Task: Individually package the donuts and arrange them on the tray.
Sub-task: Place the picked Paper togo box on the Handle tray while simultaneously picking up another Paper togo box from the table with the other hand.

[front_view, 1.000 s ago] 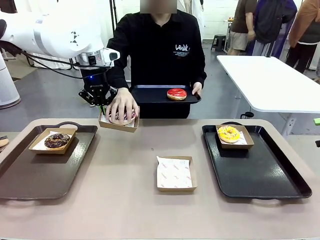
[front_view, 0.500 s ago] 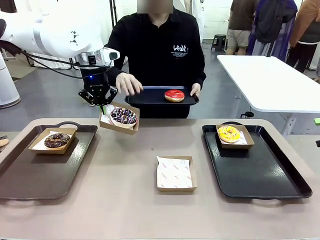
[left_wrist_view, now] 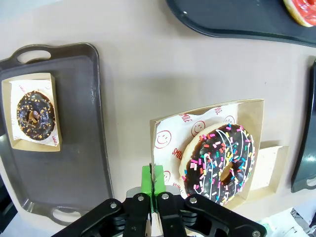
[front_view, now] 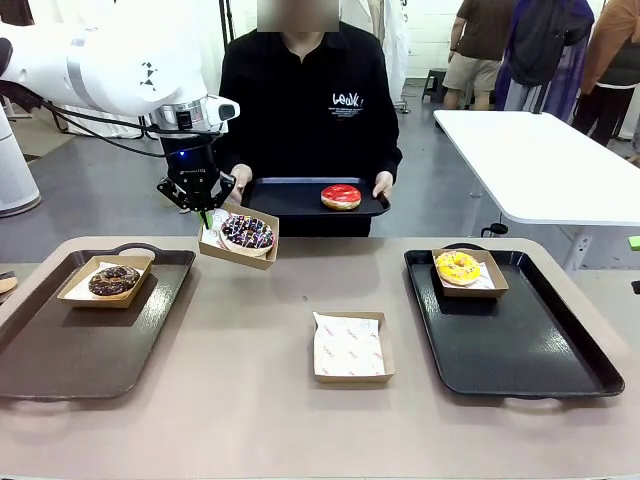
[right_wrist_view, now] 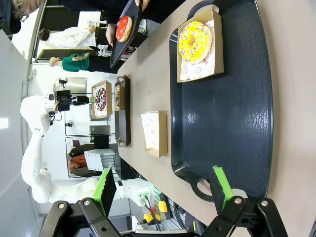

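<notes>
Front view: your left gripper (front_view: pixel 205 216) is pinched shut on the rim of the purple donut's (front_view: pixel 247 234) box (front_view: pixel 236 256), apparently lifted, just right of the left tray (front_view: pixel 60 350).

Left wrist view: that tray's bare floor lies beside the chocolate donut (left_wrist_view: pixel 34 114).

Right wrist view: your right gripper (right_wrist_view: pixel 162 173) gapes wide and empty, well apart from that tray.

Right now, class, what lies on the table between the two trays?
In the front view, one empty paper-lined cardboard box lies between the brown tray and the black tray.
</notes>
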Controlling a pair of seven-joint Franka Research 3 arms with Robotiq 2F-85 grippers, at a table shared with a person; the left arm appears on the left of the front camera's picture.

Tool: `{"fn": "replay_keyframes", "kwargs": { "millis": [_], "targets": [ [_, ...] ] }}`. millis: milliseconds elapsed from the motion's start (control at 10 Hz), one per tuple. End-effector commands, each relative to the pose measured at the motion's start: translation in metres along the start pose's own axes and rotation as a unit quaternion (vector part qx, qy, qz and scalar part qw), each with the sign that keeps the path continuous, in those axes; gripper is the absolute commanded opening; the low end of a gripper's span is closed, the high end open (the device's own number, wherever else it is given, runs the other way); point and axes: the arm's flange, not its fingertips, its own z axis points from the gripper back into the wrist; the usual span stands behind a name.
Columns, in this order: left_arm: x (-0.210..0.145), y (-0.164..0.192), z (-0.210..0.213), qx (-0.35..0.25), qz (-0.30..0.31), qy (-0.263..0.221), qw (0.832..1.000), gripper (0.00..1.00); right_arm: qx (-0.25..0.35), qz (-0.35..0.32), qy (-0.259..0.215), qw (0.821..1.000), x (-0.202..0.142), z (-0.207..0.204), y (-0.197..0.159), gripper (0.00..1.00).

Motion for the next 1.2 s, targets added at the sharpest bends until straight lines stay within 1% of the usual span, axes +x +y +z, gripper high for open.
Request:
{"fn": "replay_keyframes", "kwargs": {
  "millis": [0,200,300,400,500,600,700,800,900,1100],
  "targets": [
    [-0.001,0.001,0.003,0.000,0.000,-0.002,1.000,0.00,-0.003,0.003,0.009,1.000,-0.002,0.001,0.001,1.00],
    [-0.001,0.001,0.003,0.000,0.000,-0.002,1.000,0.00,-0.003,0.003,0.009,1.000,-0.002,0.001,0.001,1.00],
    [0.000,0.000,0.000,0.000,0.000,0.000,1.000,0.01,0.000,0.000,0.000,1.000,0.000,0.000,0.000,1.00],
    [-0.008,0.009,0.013,-0.004,-0.022,-0.006,1.000,0.01,-0.040,0.034,0.021,0.998,-0.009,-0.011,0.033,1.00],
    [-0.021,0.022,0.028,0.012,-0.042,-0.041,0.998,0.01,-0.070,0.057,0.035,0.995,-0.016,-0.022,0.069,1.00],
    [-0.035,0.039,0.044,0.015,-0.053,-0.046,0.997,0.01,-0.110,0.070,0.055,0.990,-0.021,-0.036,0.107,1.00],
    [-0.046,0.059,0.055,0.015,-0.052,-0.043,0.998,0.01,-0.146,0.087,0.074,0.983,-0.026,-0.054,0.143,1.00],
    [-0.058,0.086,0.059,0.035,-0.037,-0.038,0.998,0.01,-0.182,0.101,0.080,0.975,-0.029,-0.081,0.174,1.00],
    [-0.064,0.107,0.058,0.045,-0.029,-0.018,0.998,0.01,-0.216,0.105,0.090,0.967,-0.032,-0.112,0.190,1.00],
    [-0.084,0.140,0.053,0.064,-0.028,-0.003,0.998,0.01,-0.278,0.105,0.117,0.948,-0.040,-0.180,0.208,1.00]
  ]
}}
